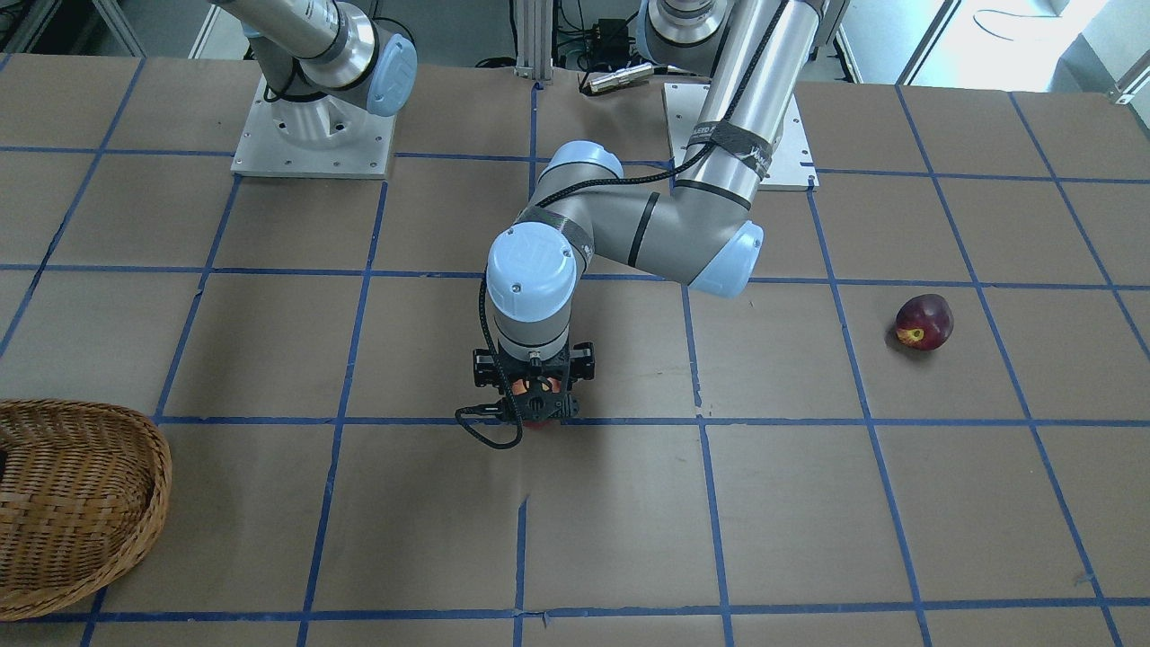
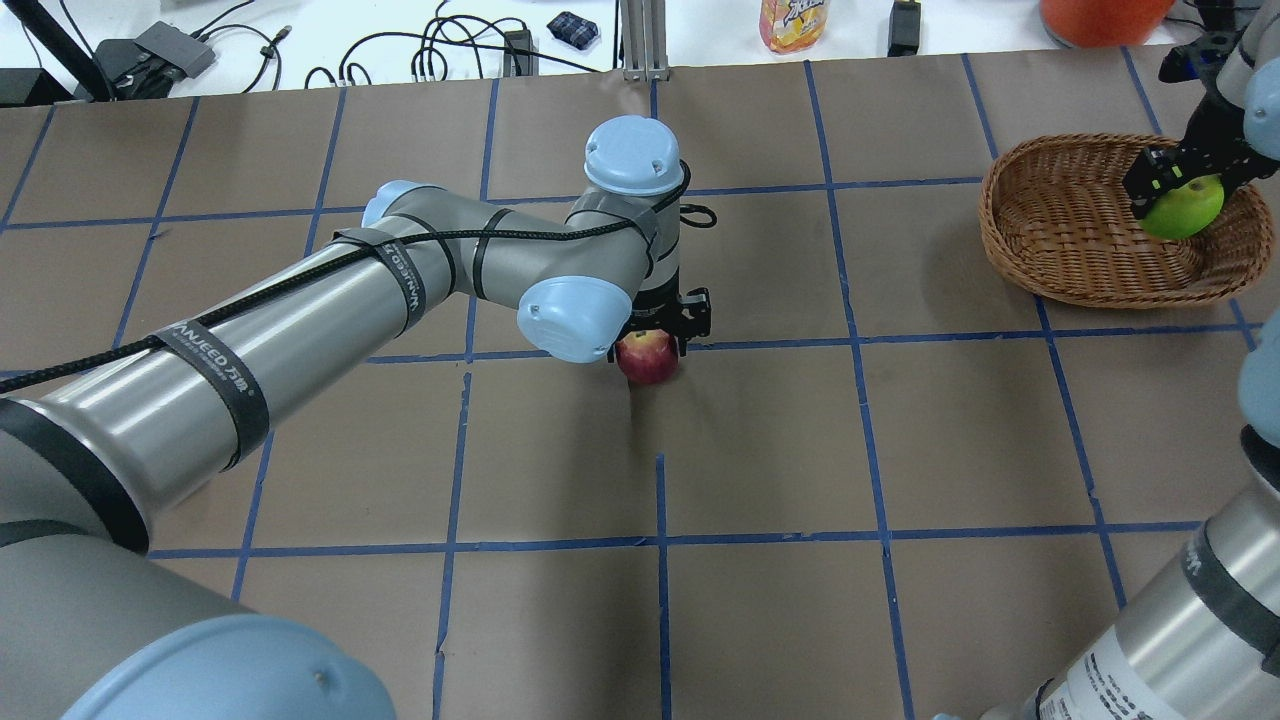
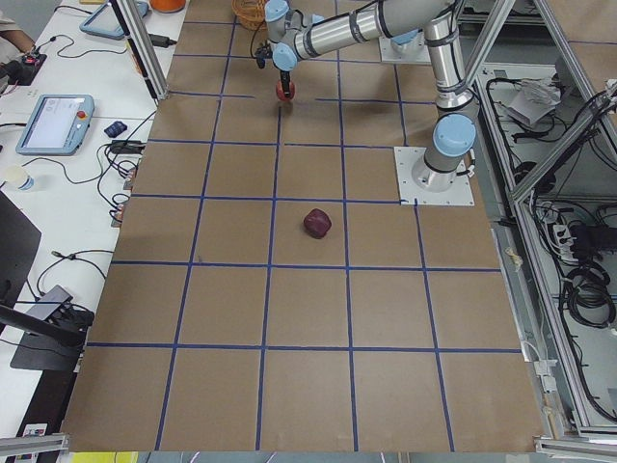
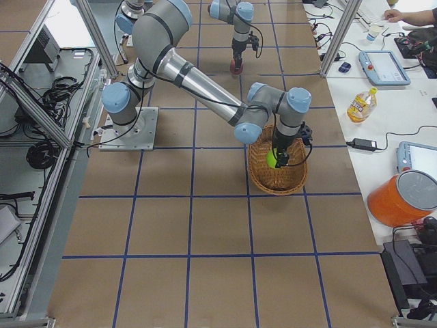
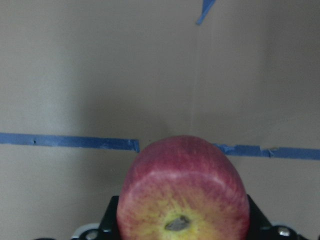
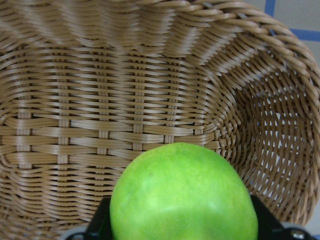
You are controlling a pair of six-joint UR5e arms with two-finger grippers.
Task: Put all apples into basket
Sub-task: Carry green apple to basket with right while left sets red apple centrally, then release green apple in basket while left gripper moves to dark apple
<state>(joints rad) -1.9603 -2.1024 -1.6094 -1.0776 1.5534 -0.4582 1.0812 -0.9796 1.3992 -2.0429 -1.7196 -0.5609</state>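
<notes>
My left gripper (image 1: 536,397) is opening around the red apple with yellow-orange blush (image 2: 648,357), low over the table's middle beside a blue tape line. The apple fills the lower middle of the left wrist view (image 5: 184,192). I cannot tell if it touches the table. My right gripper (image 2: 1180,185) is shut on the lime-green apple (image 2: 1185,208) and holds it over the inside of the wicker basket (image 2: 1060,235). The right wrist view shows the green apple (image 6: 184,195) above the basket's woven floor (image 6: 125,125). The dark maroon apple (image 1: 924,322) lies alone on the table (image 3: 317,223), hidden behind the left arm in the overhead view.
The basket (image 1: 81,503) sits near the table's far corner on my right. A drink bottle (image 2: 793,20), cables and an orange bucket (image 2: 1100,15) are on the bench beyond the far edge. The arm base plates (image 1: 314,126) stand at the near edge.
</notes>
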